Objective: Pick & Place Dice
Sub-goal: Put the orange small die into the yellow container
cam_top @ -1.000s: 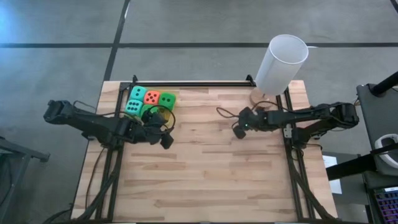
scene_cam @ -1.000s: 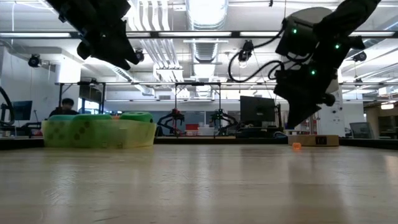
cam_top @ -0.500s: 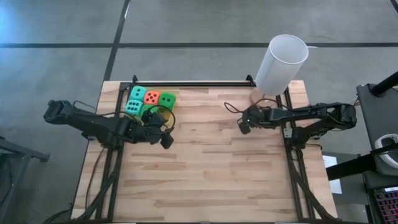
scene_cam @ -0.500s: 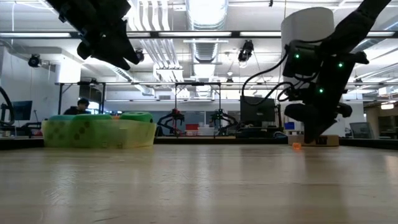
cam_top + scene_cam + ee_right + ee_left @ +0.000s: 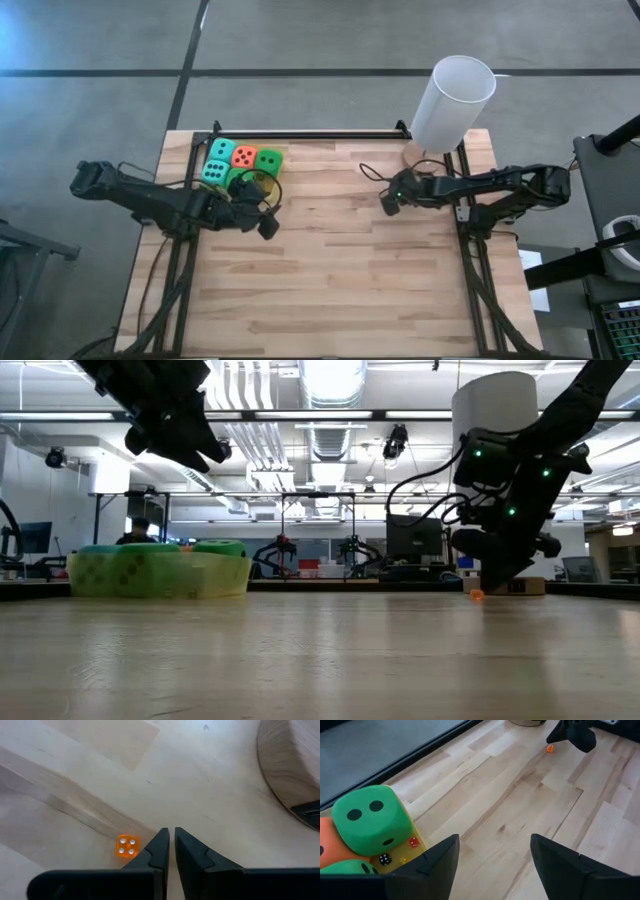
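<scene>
The table (image 5: 330,290) is pale wood planks, bare over most of its width. The tray (image 5: 236,576) sits at its far left corner and holds the dice: a teal die (image 5: 221,151), an orange-red die (image 5: 244,156) and a green die (image 5: 267,160) in the far row, a second teal die (image 5: 214,173) and a second green die (image 5: 241,178) in the near row, the last partly under the arm. A black rail (image 5: 320,135) runs from the tray along the far edge to a white cylinder (image 5: 452,100) on a round wooden base (image 5: 292,770) at the opposite far corner. The left gripper (image 5: 494,842) hangs just beside the tray's near right corner, raised clear of the wood, its fingers spread wide with nothing between them. The right gripper (image 5: 171,834) is well across the table from the tray, low over the planks near the base, its fingers drawn almost together and holding nothing; a small orange die (image 5: 127,845) lies on the wood just beside one fingertip, apart from it. From the tray toward the near edge, and across to the right arm, the planks are open. Beyond the table lies grey floor with dark lines; the low view shows a lit hall with ceiling lights, screens and other rigs, and a person (image 5: 140,530) seated behind the tray.
</scene>
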